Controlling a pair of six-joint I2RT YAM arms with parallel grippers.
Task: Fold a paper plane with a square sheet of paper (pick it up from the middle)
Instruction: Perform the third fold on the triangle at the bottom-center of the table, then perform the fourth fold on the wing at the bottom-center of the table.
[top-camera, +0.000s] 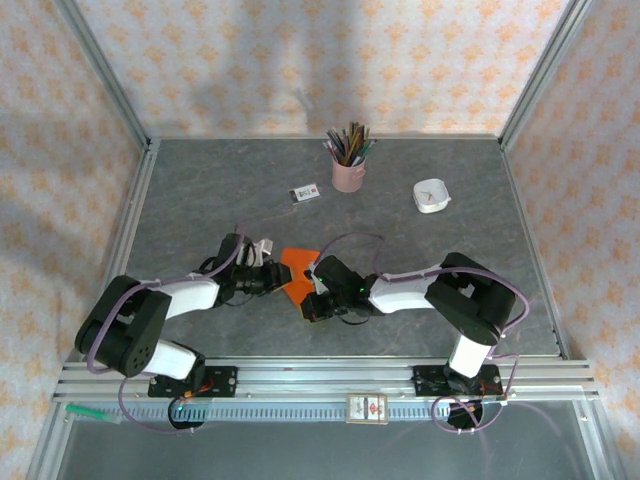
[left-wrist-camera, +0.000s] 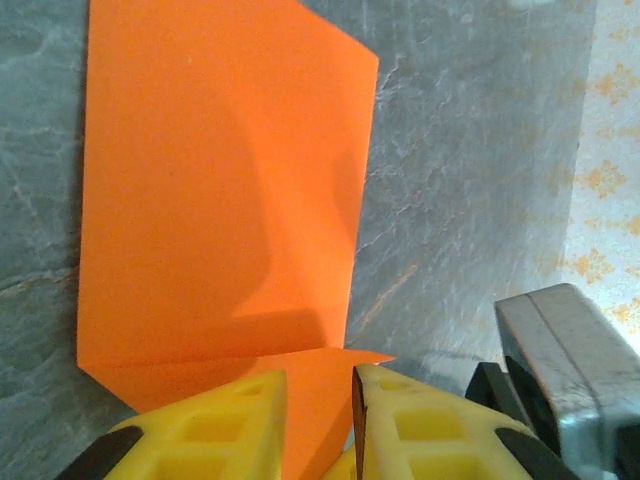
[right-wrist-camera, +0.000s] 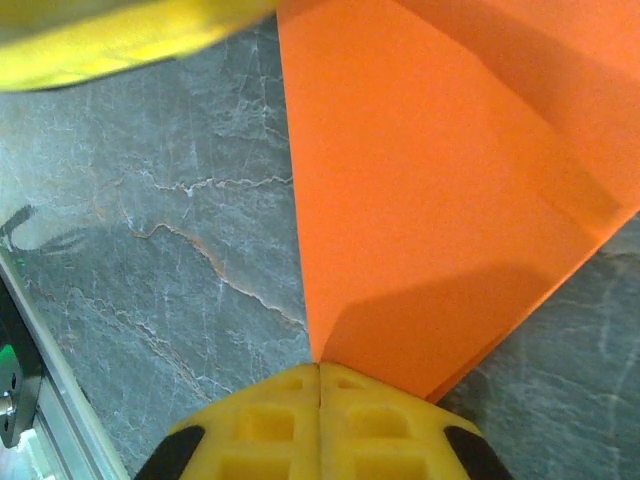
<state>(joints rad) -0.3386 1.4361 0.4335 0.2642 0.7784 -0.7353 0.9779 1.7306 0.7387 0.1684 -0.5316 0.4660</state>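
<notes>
The square sheet of paper (top-camera: 298, 264), bright orange and folded, lies flat on the grey table between my two grippers. From the left, my left gripper (top-camera: 276, 279) reaches over it. Its yellow fingers (left-wrist-camera: 230, 420) stand a little apart, with a folded orange flap (left-wrist-camera: 318, 400) showing in the gap over the paper (left-wrist-camera: 220, 180). My right gripper (top-camera: 314, 292) comes in from the right. In its wrist view the right gripper (right-wrist-camera: 320, 368) is shut, its tips touching a pointed corner of the paper (right-wrist-camera: 420, 200), whose edge runs under the right finger.
A pink pencil cup (top-camera: 349, 172), a small white card (top-camera: 305, 193) and a white dish (top-camera: 432, 196) stand at the back of the table. An aluminium rail (top-camera: 320, 375) runs along the near edge, with frame posts at both sides.
</notes>
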